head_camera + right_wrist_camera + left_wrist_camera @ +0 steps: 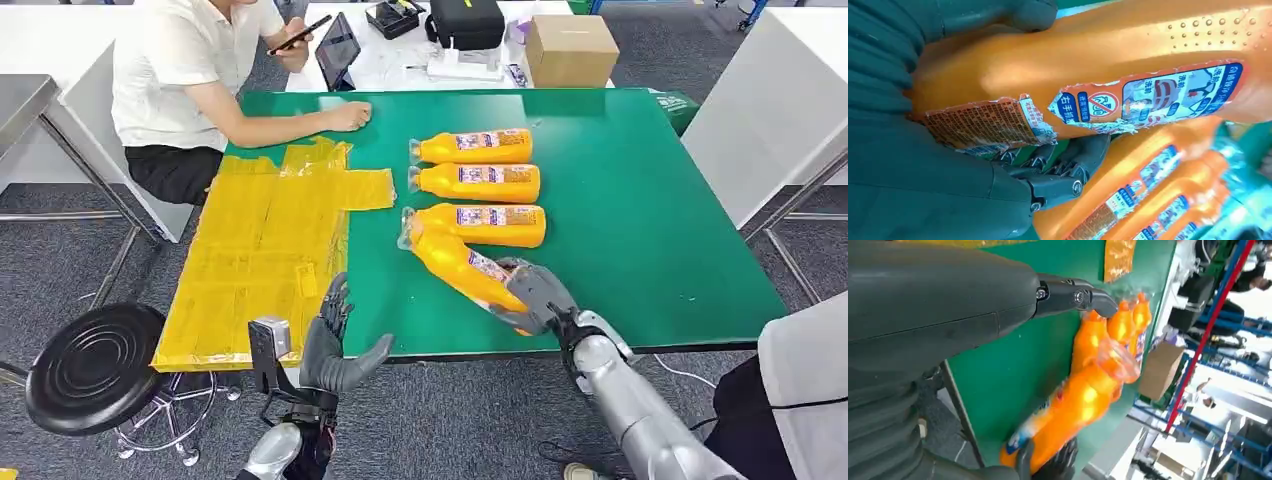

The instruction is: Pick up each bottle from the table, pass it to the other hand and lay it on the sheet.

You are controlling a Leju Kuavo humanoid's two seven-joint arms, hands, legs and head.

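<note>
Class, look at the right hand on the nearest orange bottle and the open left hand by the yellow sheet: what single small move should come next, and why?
Probably lift the bottle and carry it toward the left hand. The right hand already grips its base end, the left hand waits open near the table edge beside the yellow sheet, and no bottle lies on the sheet yet.

The right arm [640,420] is a silver metal tube, and its robot hand [535,295] has a grey shell. The left robot hand [335,345] has dark fingers, a thick grey thumb, a ribbed grey cover and small screws at the finger joints.
</note>
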